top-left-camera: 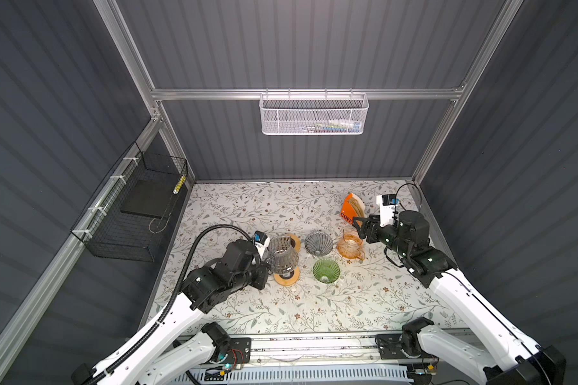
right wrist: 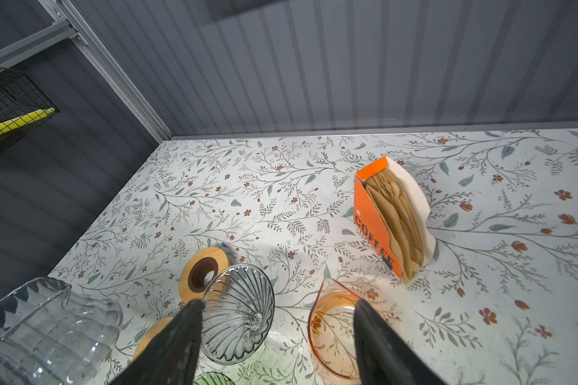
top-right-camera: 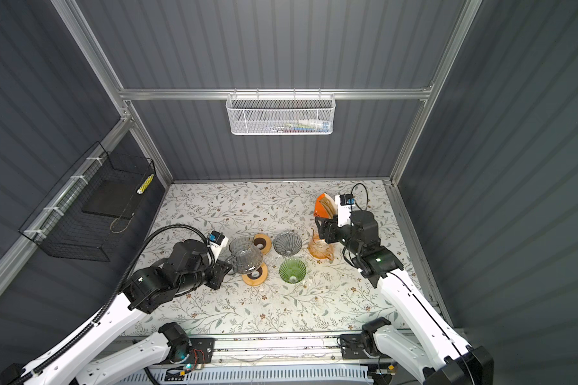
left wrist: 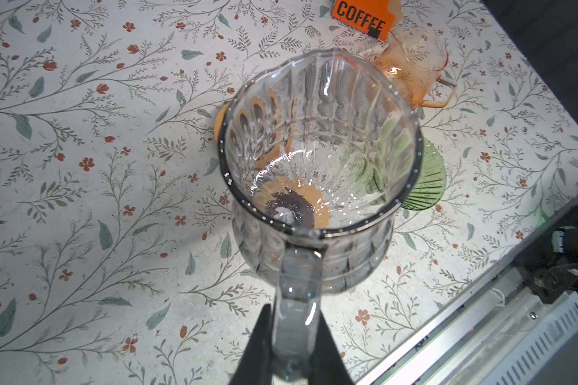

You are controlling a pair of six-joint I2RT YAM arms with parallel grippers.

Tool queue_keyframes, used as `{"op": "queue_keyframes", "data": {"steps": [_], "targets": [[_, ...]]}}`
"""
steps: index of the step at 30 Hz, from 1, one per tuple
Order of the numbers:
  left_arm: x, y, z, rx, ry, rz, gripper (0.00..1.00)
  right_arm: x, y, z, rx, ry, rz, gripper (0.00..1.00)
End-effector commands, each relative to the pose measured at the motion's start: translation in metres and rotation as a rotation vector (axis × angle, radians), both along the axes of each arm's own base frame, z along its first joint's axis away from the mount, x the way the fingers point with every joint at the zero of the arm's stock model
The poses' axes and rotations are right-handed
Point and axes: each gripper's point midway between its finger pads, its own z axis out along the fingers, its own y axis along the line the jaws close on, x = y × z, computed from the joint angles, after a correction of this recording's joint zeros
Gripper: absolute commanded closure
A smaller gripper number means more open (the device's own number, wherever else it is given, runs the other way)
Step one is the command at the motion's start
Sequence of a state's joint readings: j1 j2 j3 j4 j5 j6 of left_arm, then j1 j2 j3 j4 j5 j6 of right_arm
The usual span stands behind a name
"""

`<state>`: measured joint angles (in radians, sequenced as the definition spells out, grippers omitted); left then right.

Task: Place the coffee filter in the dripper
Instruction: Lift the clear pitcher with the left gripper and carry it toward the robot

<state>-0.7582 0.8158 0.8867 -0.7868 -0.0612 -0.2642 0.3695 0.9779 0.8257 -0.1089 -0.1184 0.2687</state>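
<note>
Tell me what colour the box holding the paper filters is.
Orange box, black lettering; clearest in the right wrist view.

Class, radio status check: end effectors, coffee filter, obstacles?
Left end effector shut on clear carafe handle. Right end effector open, empty. Filters in box, grey dripper empty. Amber carafe beside approach.

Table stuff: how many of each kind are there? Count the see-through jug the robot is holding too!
Jugs: 2, the clear jug and the orange jug
Drippers: 2, the grey dripper and the green dripper
Wooden rings: 2, the far ring and the near ring
Filter box: 1
Total: 7
</note>
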Motion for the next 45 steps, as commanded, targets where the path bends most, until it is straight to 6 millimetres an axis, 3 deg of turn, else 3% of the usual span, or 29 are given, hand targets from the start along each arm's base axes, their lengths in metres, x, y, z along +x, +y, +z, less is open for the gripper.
{"op": "queue_keyframes", "data": {"steps": [1,14,21,27,36,45], "targets": [[-0.007,-0.012,0.007,-0.060,0.016,-0.051,1.00,0.004,0.004,0.012,-0.007,-0.023,-0.001,0.29],[-0.032,-0.039,0.009,-0.164,0.105,-0.190,1.00,0.007,0.011,0.023,0.010,-0.045,0.020,0.28],[-0.033,-0.060,0.013,-0.149,0.076,-0.250,1.00,0.006,0.013,0.026,0.048,-0.031,0.022,0.28],[-0.036,-0.099,0.015,-0.124,0.037,-0.338,1.00,0.005,0.005,0.021,0.037,0.009,-0.018,0.28],[-0.056,-0.154,0.027,-0.118,-0.035,-0.458,1.00,0.001,-0.028,0.018,0.045,0.056,-0.110,0.30],[-0.075,-0.204,0.015,-0.126,-0.058,-0.556,1.00,-0.004,-0.052,0.016,0.096,0.082,-0.145,0.30]]}}
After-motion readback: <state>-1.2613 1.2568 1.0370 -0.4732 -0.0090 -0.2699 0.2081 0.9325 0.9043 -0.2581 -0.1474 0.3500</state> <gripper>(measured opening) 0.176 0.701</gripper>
